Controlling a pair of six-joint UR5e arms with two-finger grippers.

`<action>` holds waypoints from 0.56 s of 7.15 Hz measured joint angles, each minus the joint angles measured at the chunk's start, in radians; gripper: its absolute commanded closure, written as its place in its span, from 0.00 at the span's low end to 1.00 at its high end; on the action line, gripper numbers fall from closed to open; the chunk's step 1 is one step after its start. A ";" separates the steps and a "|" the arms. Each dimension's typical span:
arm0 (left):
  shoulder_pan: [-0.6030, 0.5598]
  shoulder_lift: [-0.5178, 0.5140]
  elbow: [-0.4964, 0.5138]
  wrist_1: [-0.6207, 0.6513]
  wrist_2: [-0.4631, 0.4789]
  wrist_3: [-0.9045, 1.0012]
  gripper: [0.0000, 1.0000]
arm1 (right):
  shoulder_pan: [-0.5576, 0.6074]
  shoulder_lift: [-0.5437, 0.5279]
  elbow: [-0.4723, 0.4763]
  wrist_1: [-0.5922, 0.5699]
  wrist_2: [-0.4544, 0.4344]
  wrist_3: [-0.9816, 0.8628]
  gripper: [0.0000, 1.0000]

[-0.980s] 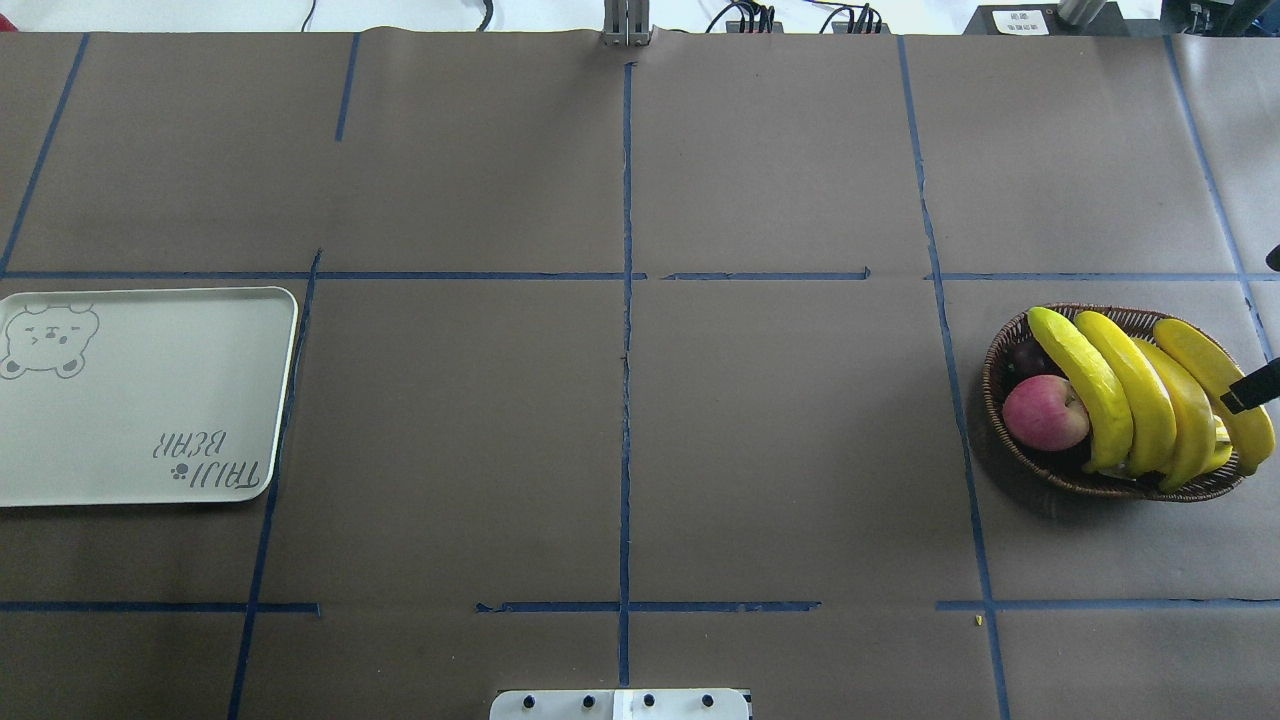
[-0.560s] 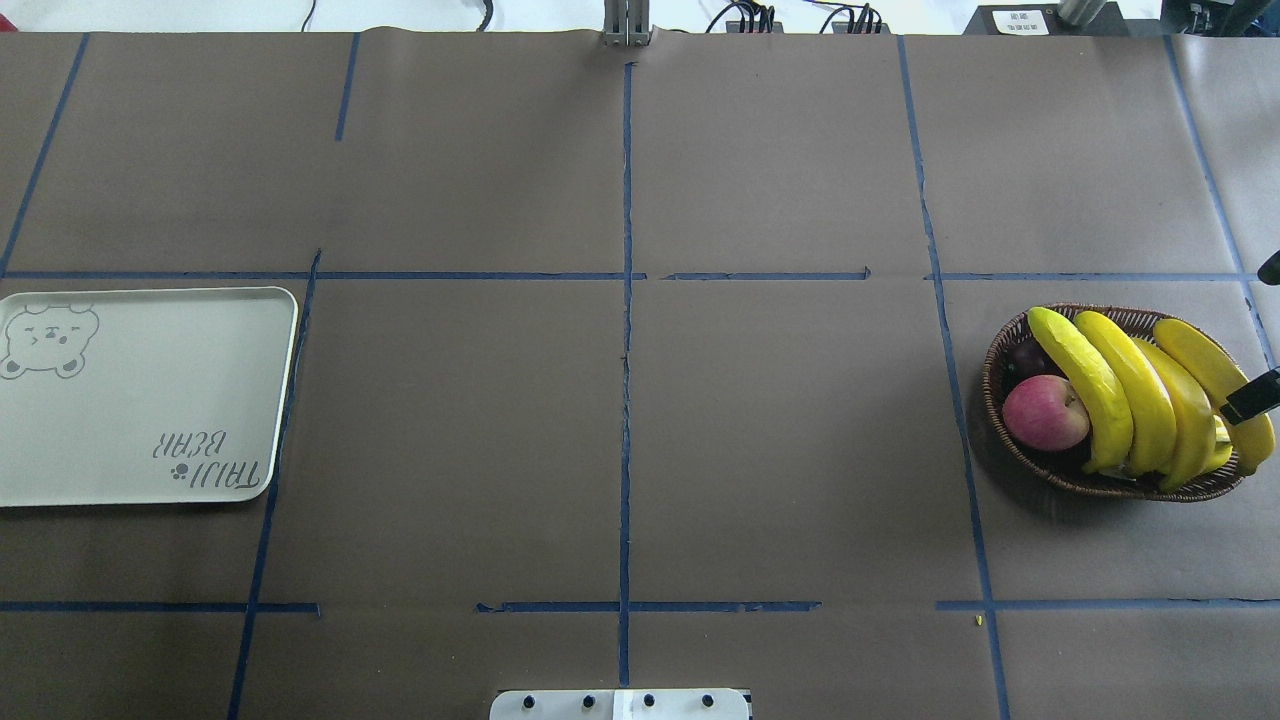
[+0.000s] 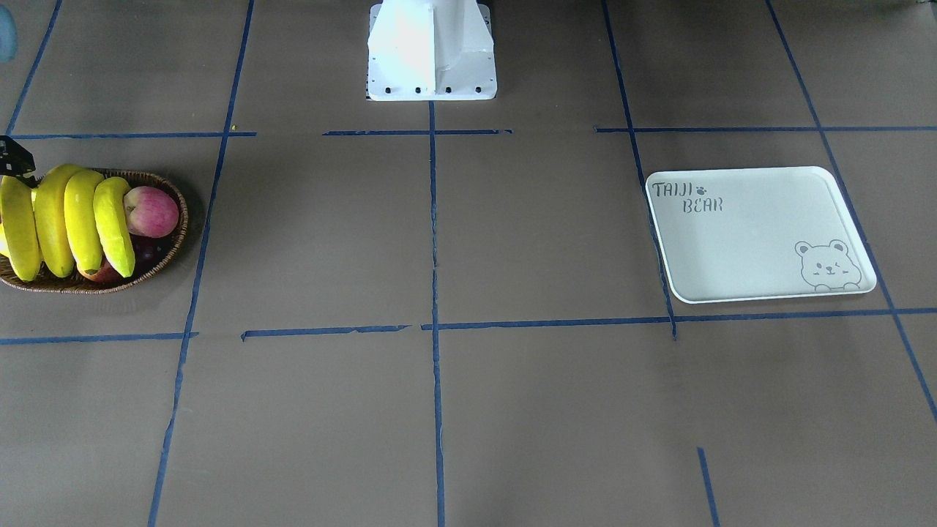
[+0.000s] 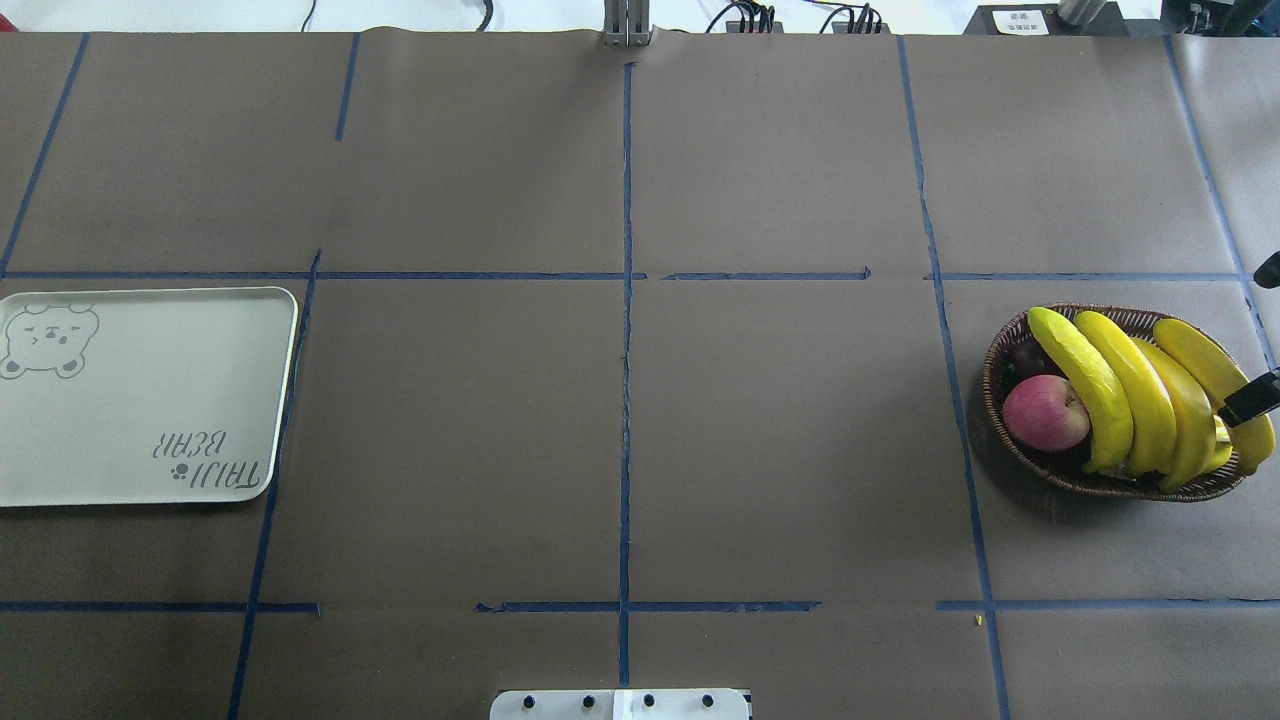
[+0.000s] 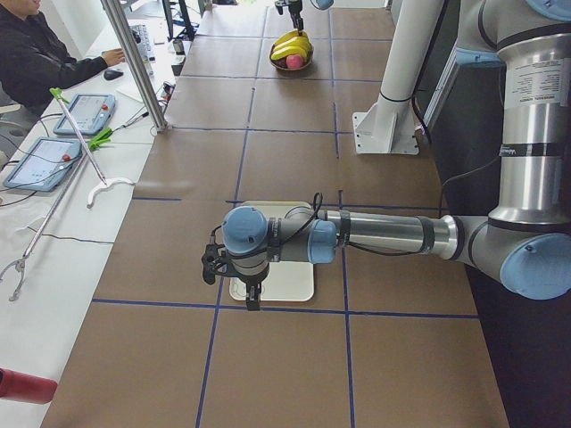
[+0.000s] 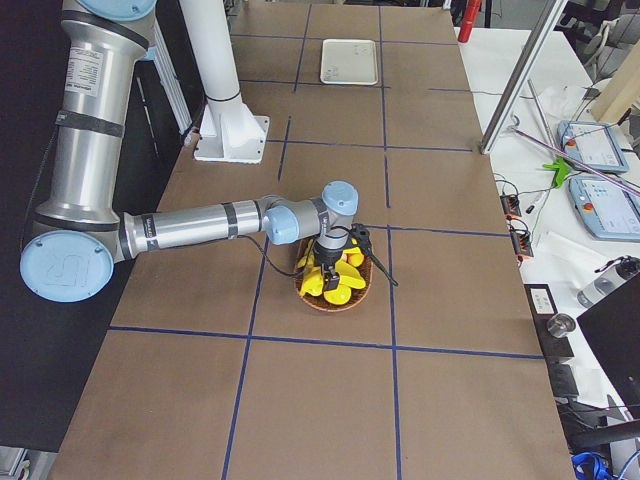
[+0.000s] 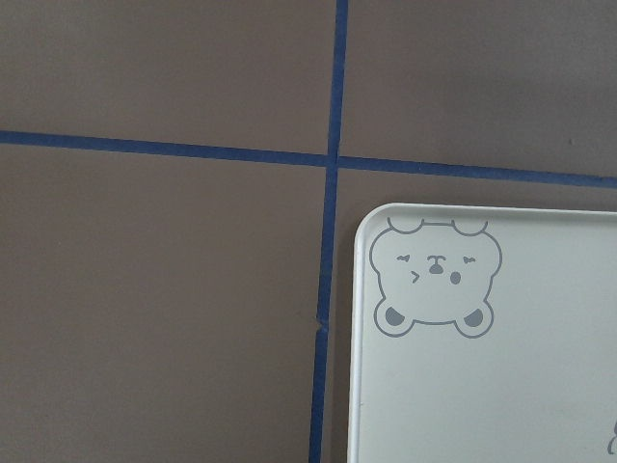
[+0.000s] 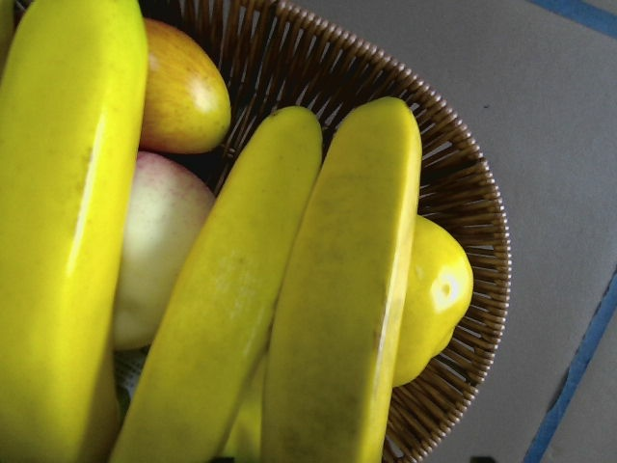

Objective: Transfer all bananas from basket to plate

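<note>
Overhead exterior view puts the shallow oval brown wicker basket (image 4: pixel 1000 362) at the table's (image 4: pixel 780 450) 3 o'clock. It holds four long curved bright-yellow bananas (image 4: pixel 1140 390) packed side by side, next to a red apple (image 4: pixel 1045 412). The white rounded-rectangle bear-print plate (image 4: pixel 150 390) lies bare at 9 o'clock. Over the bunch hangs the right gripper (image 6: pixel 329 266), presumably lining up a first pick. The left gripper (image 5: pixel 252 299) hovers above the plate's corner. Both pincers are spread.

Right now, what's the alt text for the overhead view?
Four bananas lie side by side in the basket at far right, beside a red apple; part of the right gripper reaches over the outermost one. The white plate at far left is empty.
</note>
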State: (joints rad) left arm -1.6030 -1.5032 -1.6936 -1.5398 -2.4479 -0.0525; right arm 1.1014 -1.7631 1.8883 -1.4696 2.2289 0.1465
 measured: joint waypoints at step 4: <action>0.000 0.000 -0.008 0.001 -0.006 -0.006 0.00 | -0.007 -0.002 -0.007 0.001 -0.002 -0.002 0.18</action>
State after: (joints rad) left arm -1.6030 -1.5029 -1.7019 -1.5386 -2.4542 -0.0588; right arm 1.0939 -1.7655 1.8813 -1.4686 2.2265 0.1446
